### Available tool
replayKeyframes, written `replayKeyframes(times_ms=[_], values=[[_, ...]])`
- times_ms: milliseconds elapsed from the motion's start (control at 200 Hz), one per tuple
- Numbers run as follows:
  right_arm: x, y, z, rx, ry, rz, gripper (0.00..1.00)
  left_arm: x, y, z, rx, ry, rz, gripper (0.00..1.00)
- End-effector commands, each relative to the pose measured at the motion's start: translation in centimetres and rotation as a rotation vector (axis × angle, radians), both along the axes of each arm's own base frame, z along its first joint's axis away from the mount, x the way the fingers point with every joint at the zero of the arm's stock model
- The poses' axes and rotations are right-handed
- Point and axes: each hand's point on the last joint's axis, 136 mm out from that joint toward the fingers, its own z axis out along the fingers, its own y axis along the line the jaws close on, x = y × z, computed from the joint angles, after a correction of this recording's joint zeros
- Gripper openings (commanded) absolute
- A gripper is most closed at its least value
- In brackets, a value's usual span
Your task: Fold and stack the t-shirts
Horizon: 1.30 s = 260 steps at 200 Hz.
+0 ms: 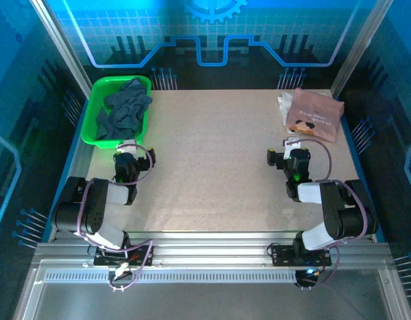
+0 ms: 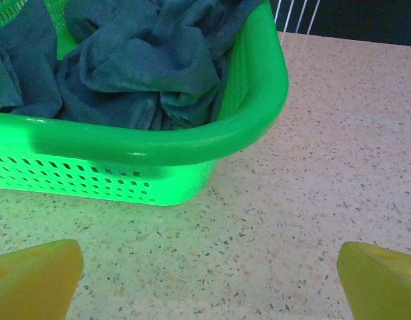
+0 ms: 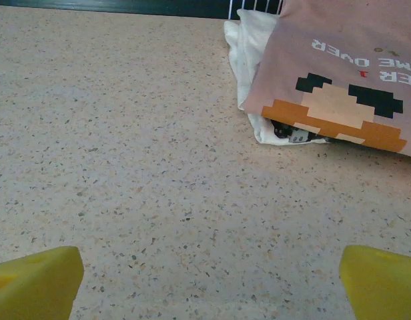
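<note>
Left arm point(image 1: 99, 207) and right arm point(image 1: 332, 213) sit folded at the near edge of the desk point(image 1: 212, 180), each tool pointing toward the far side. Desk surface is pale and speckled. Green mesh basket point(image 1: 92, 130) stands at the far left corner; from the left wrist its rim point(image 2: 159, 143) lies just ahead of the left tool point(image 2: 205, 280). Slate-blue t-shirt point(image 1: 125, 110) lies crumpled inside the basket, bunched against the near wall point(image 2: 139, 60). Pink t-shirt point(image 1: 314, 115) lies folded flat at the far right corner, its pixel print point(image 3: 339, 110) facing up, resting on a white cloth point(image 3: 249, 53) that shows along its left edge. Left tool point(image 1: 127, 150) is spread fully wide, yellow fingertips point(image 2: 32, 280) apart, holding nothing. Right tool point(image 1: 292, 147) is likewise spread wide and holds nothing point(image 3: 209, 280), near the pink t-shirt but clear of it.
</note>
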Motion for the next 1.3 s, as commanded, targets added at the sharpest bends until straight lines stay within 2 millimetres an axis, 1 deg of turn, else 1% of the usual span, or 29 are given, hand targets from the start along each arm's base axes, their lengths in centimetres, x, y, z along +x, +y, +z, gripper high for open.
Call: replayKeyframes(times_ms=[0,135,305,840,880,915,940,960,985,1010,1020,1031,1036,1061,1096,1126,1186,1221,1251,1296], values=[[0.6,0.4,0.9,-0.002,-0.032,0.008,1.00,0.7,0.1,1.2,0.014,-0.035,0.008,0.99],[0.6,0.4,0.9,-0.001,-0.031,0.007,1.00,0.9,-0.4,1.2,0.014,-0.030,-0.022,0.99],[0.5,0.4,0.8,-0.001,-0.030,0.009,1.00,1.2,-1.8,1.0,0.013,-0.013,-0.107,0.99],[0.6,0.4,0.8,0.005,-0.029,0.013,1.00,1.2,-1.7,1.0,0.011,-0.013,-0.108,0.99],[0.6,0.4,1.0,0.003,-0.034,0.015,1.00,1.3,-2.0,1.3,0.017,-0.019,-0.123,0.99],[0.8,0.3,1.4,0.002,-0.031,0.008,1.00,1.4,-2.9,2.0,0.030,-0.003,-0.164,0.99],[0.8,0.7,1.9,0.005,-0.018,0.031,1.00,1.4,-3.4,2.4,0.046,0.023,-0.185,0.99],[0.8,1.0,2.4,-0.002,-0.013,0.047,1.00,1.5,-3.9,3.4,0.062,0.029,-0.195,0.99],[0.8,1.2,3.2,-0.014,-0.001,0.049,1.00,1.3,-4.5,3.9,0.073,0.065,-0.207,0.99],[0.5,1.5,3.9,-0.021,0.010,0.057,1.00,1.2,-5.1,5.2,0.066,0.067,-0.220,0.99],[0.5,1.5,4.3,-0.021,0.012,0.058,1.00,1.0,-5.3,5.5,0.061,0.078,-0.226,0.99],[0.3,1.7,4.6,-0.022,0.014,0.061,1.00,0.9,-5.6,5.9,0.053,0.083,-0.232,0.99],[0.2,1.6,4.4,-0.022,0.029,0.061,1.00,0.9,-5.7,6.1,0.049,0.083,-0.236,0.99],[-0.2,2.0,5.4,-0.014,0.021,0.073,1.00,0.5,-6.5,7.2,0.020,0.081,-0.253,0.99],[-0.9,2.7,6.4,-0.003,0.038,0.100,1.00,-0.1,-7.7,8.7,-0.028,0.073,-0.285,0.99],[-1.7,3.2,6.9,-0.001,0.060,0.121,1.00,-0.8,-8.8,10.1,-0.065,0.057,-0.314,0.99],[-3.1,4.0,8.6,0.009,0.065,0.145,1.00,-2.3,-11.0,12.3,-0.109,0.043,-0.365,0.99],[-4.1,4.7,9.7,0.029,0.065,0.177,1.00,-3.0,-11.4,13.4,-0.143,0.042,-0.348,0.99],[-4.8,5.3,10.6,0.054,0.067,0.201,1.00,-3.5,-11.4,14.2,-0.185,0.048,-0.325,0.99],[-5.7,6.0,11.9,0.098,0.086,0.226,1.00,-3.8,-10.9,15.2,-0.243,0.072,-0.268,0.99]])
